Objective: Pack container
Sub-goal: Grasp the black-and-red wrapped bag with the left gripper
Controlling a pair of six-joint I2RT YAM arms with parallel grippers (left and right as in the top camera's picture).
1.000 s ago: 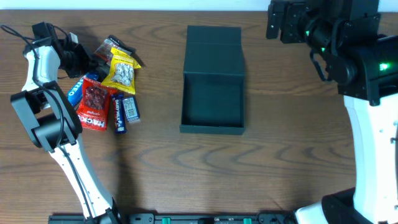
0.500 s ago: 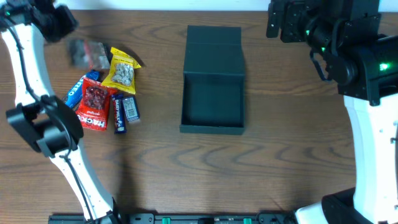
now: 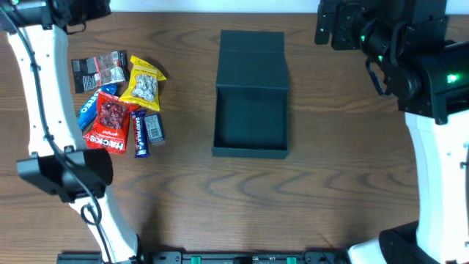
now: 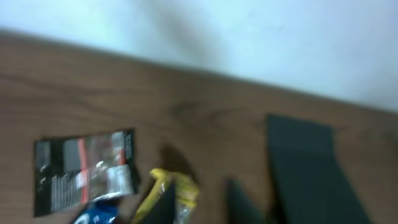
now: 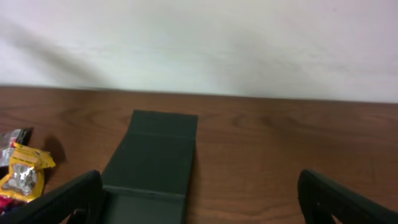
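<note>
Two arms flank the worktop (image 3: 190, 198). Far left, the left end effector (image 4: 202, 208) hangs over the back edge near the wall, its fingers (image 4: 163, 204) partly apart with nothing between them, though that view is blurred. In front of it lies a cluster of snack packets. A black packet (image 3: 99, 70) with red markings lies flat at the back and a yellow packet (image 3: 143, 82) sits just beside it. Nearer the front, a red packet (image 3: 106, 126), a blue packet (image 3: 88, 108) and two dark blue bars (image 3: 146, 132) touch or overlap. Well apart to the right, mid-worktop, sits the container (image 3: 249, 117), open with its dark floor showing. Its flap lid (image 3: 251, 55) is laid back flat toward the wall. Far right, the right end effector (image 5: 199, 186) faces the container from the back corner, jaws spread wide and gripping nothing.
</note>
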